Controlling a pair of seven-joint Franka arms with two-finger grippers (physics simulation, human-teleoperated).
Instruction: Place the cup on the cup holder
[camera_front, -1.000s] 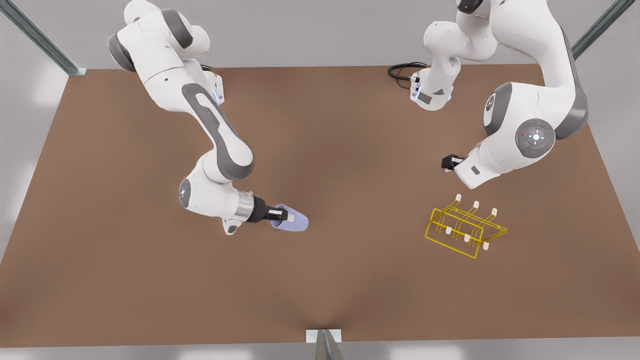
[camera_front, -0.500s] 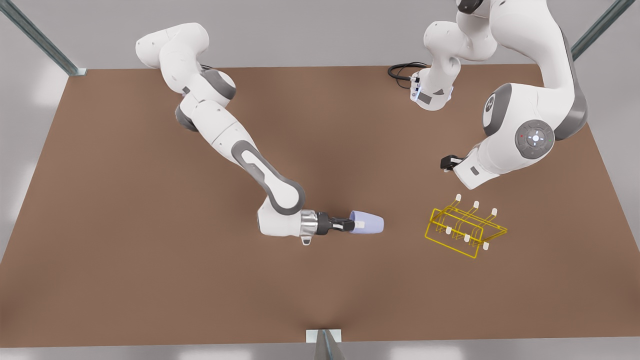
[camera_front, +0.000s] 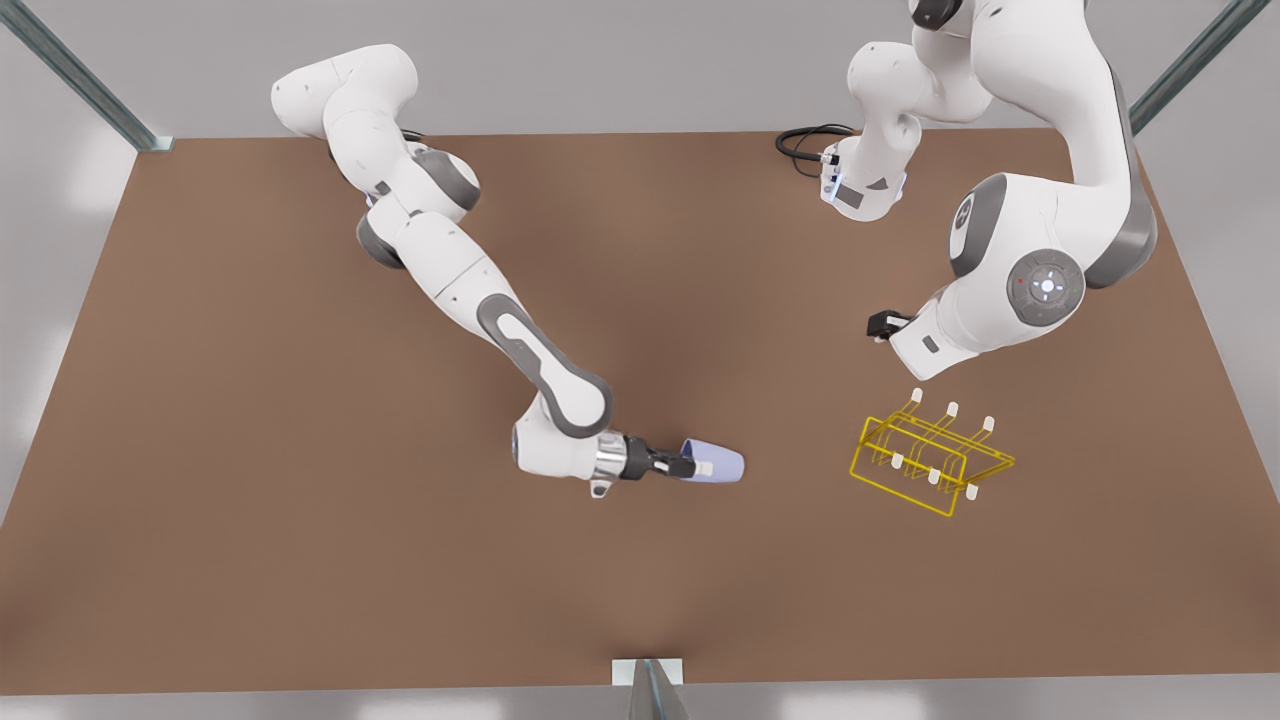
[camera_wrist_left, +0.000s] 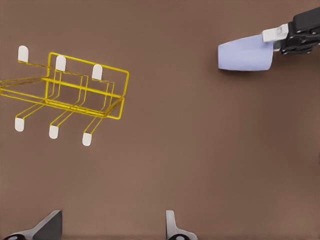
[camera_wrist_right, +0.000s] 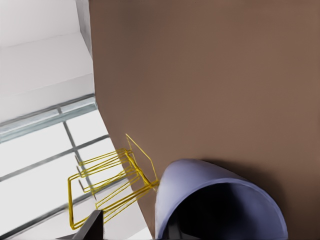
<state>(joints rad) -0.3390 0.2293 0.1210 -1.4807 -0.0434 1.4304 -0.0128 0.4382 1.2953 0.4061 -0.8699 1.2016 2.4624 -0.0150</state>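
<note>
Since 0.5 s ago, right end effector (camera_front: 678, 466) and cup (camera_front: 714, 465) dropped back slightly from the cup holder (camera_front: 932, 460).
Right end effector clamps the cup's rim, cup on its side above the table (camera_front: 250, 450), likely readied for a prong. Left end effector (camera_wrist_left: 112, 227) waits near the holder, fingers apart, tips in view; 6 capped prongs visible.
</note>
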